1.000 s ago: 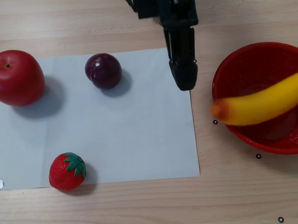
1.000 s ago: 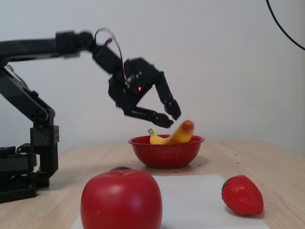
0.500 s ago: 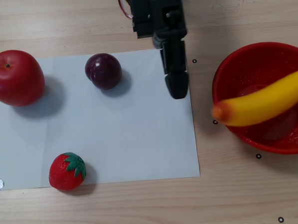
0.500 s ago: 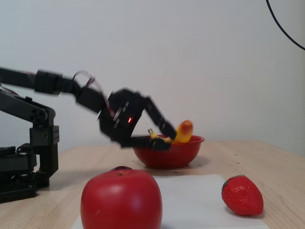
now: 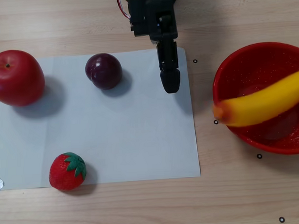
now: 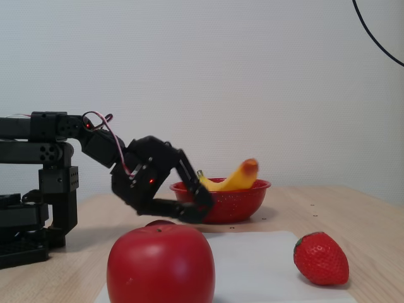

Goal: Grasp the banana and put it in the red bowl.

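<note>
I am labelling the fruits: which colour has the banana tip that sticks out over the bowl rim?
Orange-red, on the yellow banana; clearest in the other view.

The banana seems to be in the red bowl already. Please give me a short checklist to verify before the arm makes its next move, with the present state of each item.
1. Banana lies in the red bowl: ok, though its orange end overhangs the rim in the other view.
2. Hand holds nothing: ok.
3. Hand clear of the bowl: ok in the other view; it sits over the white paper.
4. Jaws open or shut: open in the fixed view.
5. Plum outside the hand's path: cannot tell; it lies apart, to the left of the hand in the other view.
6. Apple and strawberry far from the hand: ok.
</note>
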Robot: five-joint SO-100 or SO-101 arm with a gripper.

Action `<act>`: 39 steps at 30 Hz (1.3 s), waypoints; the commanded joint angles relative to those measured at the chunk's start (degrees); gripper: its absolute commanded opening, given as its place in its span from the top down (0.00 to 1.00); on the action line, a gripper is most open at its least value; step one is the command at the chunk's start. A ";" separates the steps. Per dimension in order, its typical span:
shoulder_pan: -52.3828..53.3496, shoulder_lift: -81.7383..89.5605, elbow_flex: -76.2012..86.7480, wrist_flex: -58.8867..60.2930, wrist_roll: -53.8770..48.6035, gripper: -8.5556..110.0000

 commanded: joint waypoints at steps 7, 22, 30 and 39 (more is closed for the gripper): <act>-0.97 7.03 0.26 18.28 0.62 0.93; -0.70 7.38 0.26 33.22 -1.93 0.93; -0.70 7.38 0.26 33.84 -3.78 0.93; -0.26 7.38 0.26 33.66 -1.67 0.93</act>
